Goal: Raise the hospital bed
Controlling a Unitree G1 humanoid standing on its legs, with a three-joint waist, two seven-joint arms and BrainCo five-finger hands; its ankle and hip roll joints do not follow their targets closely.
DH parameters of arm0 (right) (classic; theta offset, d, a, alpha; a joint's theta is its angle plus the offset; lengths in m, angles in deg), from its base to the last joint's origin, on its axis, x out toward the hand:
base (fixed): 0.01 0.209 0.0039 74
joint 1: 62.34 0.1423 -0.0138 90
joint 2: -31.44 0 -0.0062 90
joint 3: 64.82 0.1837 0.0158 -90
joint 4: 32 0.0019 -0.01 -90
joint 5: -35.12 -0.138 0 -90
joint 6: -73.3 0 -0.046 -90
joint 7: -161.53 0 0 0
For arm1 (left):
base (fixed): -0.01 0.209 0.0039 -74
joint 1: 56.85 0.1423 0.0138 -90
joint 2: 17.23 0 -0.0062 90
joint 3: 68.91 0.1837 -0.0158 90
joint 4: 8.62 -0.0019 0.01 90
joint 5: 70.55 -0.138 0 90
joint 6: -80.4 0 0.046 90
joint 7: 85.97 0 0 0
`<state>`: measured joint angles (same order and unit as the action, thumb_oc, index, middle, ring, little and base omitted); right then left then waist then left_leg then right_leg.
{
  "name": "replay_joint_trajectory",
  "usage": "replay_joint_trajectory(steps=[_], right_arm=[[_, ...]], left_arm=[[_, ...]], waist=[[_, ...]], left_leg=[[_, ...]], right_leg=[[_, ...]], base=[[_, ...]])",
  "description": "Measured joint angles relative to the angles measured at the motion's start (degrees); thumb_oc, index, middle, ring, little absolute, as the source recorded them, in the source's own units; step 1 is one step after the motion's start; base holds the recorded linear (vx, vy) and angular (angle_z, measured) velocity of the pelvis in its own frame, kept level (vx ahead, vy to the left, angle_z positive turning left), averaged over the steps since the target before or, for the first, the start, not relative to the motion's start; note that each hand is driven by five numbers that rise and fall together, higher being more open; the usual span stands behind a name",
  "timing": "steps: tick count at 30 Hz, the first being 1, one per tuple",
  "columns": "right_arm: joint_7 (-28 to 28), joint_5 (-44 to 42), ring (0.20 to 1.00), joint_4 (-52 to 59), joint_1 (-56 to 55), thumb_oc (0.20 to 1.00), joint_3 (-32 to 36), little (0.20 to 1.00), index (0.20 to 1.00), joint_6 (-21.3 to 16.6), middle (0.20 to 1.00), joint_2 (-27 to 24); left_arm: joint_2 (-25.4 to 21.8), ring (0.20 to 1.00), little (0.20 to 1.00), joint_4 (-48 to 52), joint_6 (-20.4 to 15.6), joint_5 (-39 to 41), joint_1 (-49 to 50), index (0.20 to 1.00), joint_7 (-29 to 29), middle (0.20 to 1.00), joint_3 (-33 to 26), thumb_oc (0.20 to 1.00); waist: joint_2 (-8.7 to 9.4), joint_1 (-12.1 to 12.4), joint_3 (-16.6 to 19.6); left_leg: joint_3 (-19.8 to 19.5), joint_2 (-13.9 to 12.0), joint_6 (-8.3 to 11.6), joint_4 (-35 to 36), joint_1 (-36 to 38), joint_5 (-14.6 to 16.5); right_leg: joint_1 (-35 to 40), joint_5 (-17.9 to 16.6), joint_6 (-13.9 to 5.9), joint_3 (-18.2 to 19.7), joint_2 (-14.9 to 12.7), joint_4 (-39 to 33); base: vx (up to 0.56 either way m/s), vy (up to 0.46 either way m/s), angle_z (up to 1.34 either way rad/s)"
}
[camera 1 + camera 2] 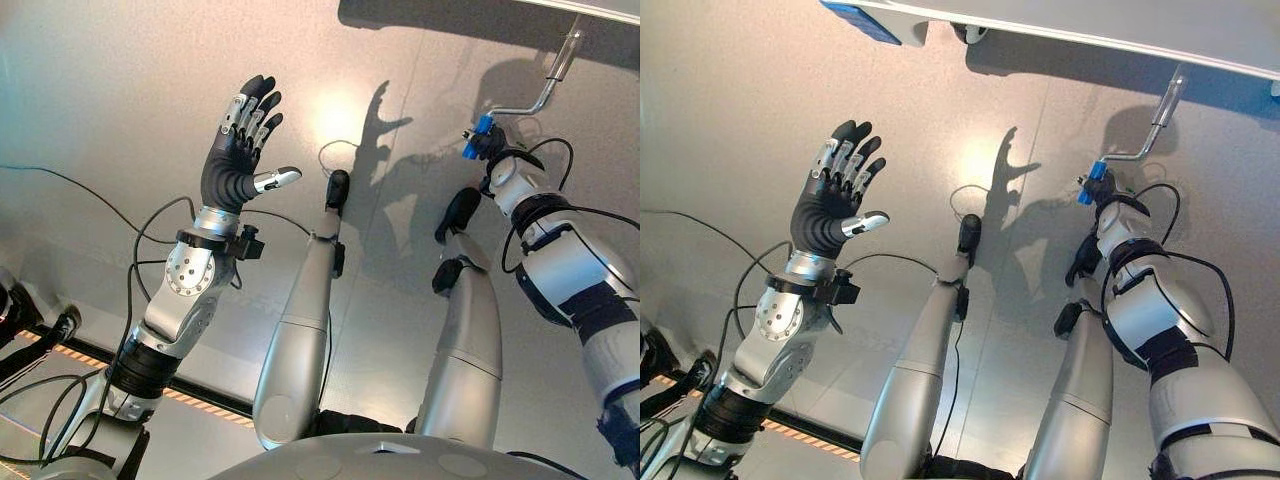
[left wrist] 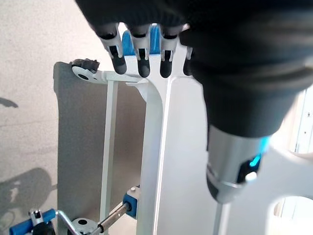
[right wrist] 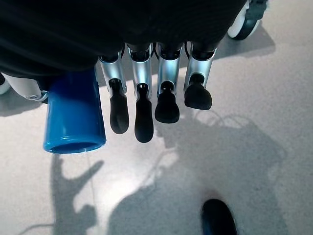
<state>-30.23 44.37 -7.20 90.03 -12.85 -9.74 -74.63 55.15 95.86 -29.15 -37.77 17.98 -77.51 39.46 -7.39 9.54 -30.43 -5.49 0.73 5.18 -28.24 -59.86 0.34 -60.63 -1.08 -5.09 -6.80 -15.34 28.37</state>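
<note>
The hospital bed [image 1: 1060, 35] shows as a white, flat-edged frame along the far side of the smooth grey floor [image 1: 110, 90]. A bent chrome crank [image 1: 1155, 125] sticks out from under it, a thin round rod with a glossy blue plastic handle [image 1: 1095, 185] at its end. The right robot hand [image 1: 487, 148] is at that handle. In the right wrist view the blue cylinder [image 3: 73, 120] lies under the dark ribbed cover next to the silver, dark-tipped fingers [image 3: 142, 115], which hang straight beside it rather than wrapped round it; whether the thumb presses it I cannot tell. The left robot hand [image 1: 240, 140] is raised well apart from the crank, palm open, fingers spread and straight, holding nothing. In the left wrist view the bed's white tubular frame [image 2: 154, 147] stands past its fingertips.
</note>
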Motion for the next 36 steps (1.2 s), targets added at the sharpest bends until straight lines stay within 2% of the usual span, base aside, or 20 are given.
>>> replay_joint_trajectory(steps=[1,3,4,6,7,8,9,11,13,14,17,22,24,30,33,36], right_arm=[[-0.3,-1.6,0.200,14.7,-4.8,0.200,0.3,0.200,0.200,0.0,0.200,-2.9],[-1.4,-4.4,0.200,22.0,-8.2,0.200,2.5,0.200,0.200,-2.2,0.200,-3.1],[-1.8,-8.7,0.200,30.2,-11.7,0.200,5.9,0.200,0.200,-3.1,0.200,-2.7],[-3.4,-14.8,0.200,31.0,-13.1,0.200,8.3,0.200,0.200,-5.0,0.200,0.1],[-3.6,-16.7,0.200,34.4,-15.1,0.200,9.5,0.200,0.200,-5.3,0.200,-0.3],[-3.8,-20.2,0.200,42.4,-20.4,0.200,11.7,0.200,0.200,-8.3,0.200,-1.1],[-3.7,-22.7,0.200,45.3,-23.1,0.200,12.0,0.200,0.200,-10.4,0.200,-0.8],[-3.3,-27.6,0.200,49.0,-27.6,0.200,15.0,0.200,0.200,-13.4,0.200,1.2],[-2.9,-32.0,0.200,50.6,-30.1,0.200,15.3,0.200,0.200,-15.2,0.200,2.5],[-2.4,-34.1,0.200,53.7,-32.0,0.200,16.5,0.200,0.200,-16.2,0.200,3.0],[-0.8,-37.6,0.200,57.2,-36.1,0.200,19.6,0.200,0.200,-18.4,0.200,3.7],[1.2,-40.3,0.200,59.7,-40.1,0.200,22.2,0.200,0.200,-19.6,0.200,3.1],[1.3,-40.5,0.200,59.7,-42.0,0.200,23.9,0.200,0.200,-19.7,0.200,3.5],[0.6,-42.5,0.200,58.8,-44.0,0.200,25.4,0.200,0.200,-20.0,0.200,4.3],[0.7,-42.5,0.200,55.8,-44.9,0.200,26.9,0.200,0.200,-20.0,0.200,4.2],[0.4,-42.4,0.200,54.2,-44.8,0.200,27.4,0.200,0.200,-20.5,0.200,4.0]], left_arm=[[0.0,1.000,1.000,0.0,-0.2,0.0,1.0,1.000,0.1,1.000,-0.6,1.000],[-0.1,1.000,1.000,0.0,-0.3,0.0,1.0,1.000,0.2,1.000,-0.7,1.000],[0.0,1.000,1.000,-0.1,-1.1,-0.1,0.9,1.000,0.7,1.000,-0.6,1.000],[0.0,1.000,1.000,-0.7,-1.1,-0.1,-1.0,1.000,1.2,1.000,0.8,1.000],[-0.1,1.000,1.000,-0.5,-1.2,-0.1,-1.1,1.000,1.2,1.000,1.0,1.000],[-0.2,1.000,1.000,-0.4,-1.5,0.0,-0.7,1.000,1.3,1.000,1.2,1.000],[-0.2,1.000,1.000,-0.5,-1.5,0.0,-0.5,1.000,1.4,1.000,1.3,1.000],[-0.2,1.000,1.000,-0.5,-1.6,0.0,-0.1,1.000,1.3,1.000,1.6,1.000],[-0.2,1.000,1.000,-0.5,-1.7,0.0,0.5,1.000,1.0,1.000,1.7,1.000],[-0.2,1.000,1.000,-0.4,-2.0,0.0,1.1,1.000,0.6,1.000,1.5,1.000],[-0.2,1.000,1.000,-0.2,-2.2,0.0,3.6,1.000,-0.4,1.000,1.0,1.000],[-0.3,1.000,1.000,0.2,-2.3,0.1,7.9,1.000,-2.5,1.000,-0.4,1.000],[-0.4,1.000,1.000,0.3,-2.2,0.1,8.4,1.000,-3.5,1.000,-1.3,1.000],[-1.8,1.000,1.000,2.1,-2.2,0.7,9.3,1.000,-4.4,1.000,-4.0,1.000],[-3.4,1.000,1.000,3.2,-2.2,0.7,10.3,1.000,-5.0,1.000,-4.5,1.000],[-4.2,1.000,1.000,4.3,-2.2,0.7,11.8,1.000,-5.6,1.000,-4.9,1.000]], waist=[[0.00,-1.2,0.0],[0.00,-1.8,0.0],[0.00,-2.4,0.0],[-0.08,-2.7,0.0],[-0.10,-2.6,0.0],[-0.11,-2.6,-0.1],[-0.08,-2.9,-0.1],[-0.07,-3.0,-0.1],[-0.01,-4.2,-0.1],[0.01,-3.7,-0.1],[0.25,-5.3,-0.3],[1.10,-7.3,-0.4],[2.69,-7.6,-0.5],[5.12,-8.7,-0.8],[6.16,-8.6,-0.8],[6.39,-8.6,-0.8]], left_leg=[[0.2,-0.1,-0.01,0.1,-0.1,0.0],[0.4,-0.4,0.16,0.1,0.0,0.2],[0.7,-0.7,0.21,0.3,-0.1,0.2],[1.0,-1.2,0.43,0.3,0.1,0.4],[1.1,-1.3,0.45,0.4,0.1,0.4],[1.6,-1.4,0.48,0.5,0.2,0.4],[2.2,-1.6,0.37,0.6,0.6,0.5],[3.0,-1.7,0.33,1.2,1.4,0.6],[3.6,-1.8,0.29,1.5,2.7,0.6],[4.0,-2.0,0.25,2.0,3.3,0.6],[4.9,-2.4,0.08,2.8,4.9,0.4],[5.8,-3.1,-0.22,4.0,7.5,0.6],[6.9,-3.3,-0.20,5.1,9.1,0.6],[7.0,-4.1,-0.09,6.6,11.5,0.7],[6.8,-4.2,-0.03,7.1,12.7,0.7],[6.8,-3.9,-0.08,7.0,12.8,0.7]], right_leg=[[-0.1,-0.1,0.00,0.1,0.1,-0.2],[-0.2,-0.2,0.12,0.1,0.3,-0.4],[-0.7,-0.3,0.26,0.3,0.4,-0.4],[-1.0,-0.5,0.18,0.4,0.9,-0.2],[-1.0,-0.5,0.20,0.5,1.2,-0.2],[-1.3,-0.7,0.21,1.0,1.2,-0.2],[-1.3,-0.8,0.11,1.5,1.3,-0.3],[-1.0,-1.1,0.09,2.2,1.6,-0.9],[-0.2,-1.3,-0.02,2.7,1.8,-1.2],[0.5,-1.7,0.01,3.2,2.1,-2.1],[2.1,-2.6,-0.28,3.8,2.7,-4.0],[4.7,-3.5,-0.56,4.3,3.2,-6.4],[5.8,-3.7,-0.53,4.8,3.6,-7.3],[8.1,-4.0,-0.57,4.7,4.1,-8.9],[9.4,-3.7,-0.60,4.7,4.3,-9.1],[9.6,-3.8,-0.71,4.9,4.1,-9.2]], base=[[0.01,-0.012,-0.09],[0.01,-0.028,-0.12],[-0.01,-0.017,-0.14],[-0.01,0.012,-0.11],[-0.01,0.002,-0.09],[-0.02,-0.049,-0.11],[-0.02,-0.049,-0.12],[-0.03,-0.052,-0.12],[-0.04,-0.058,-0.12],[-0.02,-0.030,-0.13],[-0.03,-0.071,-0.12],[-0.03,-0.107,-0.10],[-0.02,-0.107,-0.11],[-0.01,-0.106,-0.04],[0.00,-0.066,0.03],[0.01,-0.047,0.02]])
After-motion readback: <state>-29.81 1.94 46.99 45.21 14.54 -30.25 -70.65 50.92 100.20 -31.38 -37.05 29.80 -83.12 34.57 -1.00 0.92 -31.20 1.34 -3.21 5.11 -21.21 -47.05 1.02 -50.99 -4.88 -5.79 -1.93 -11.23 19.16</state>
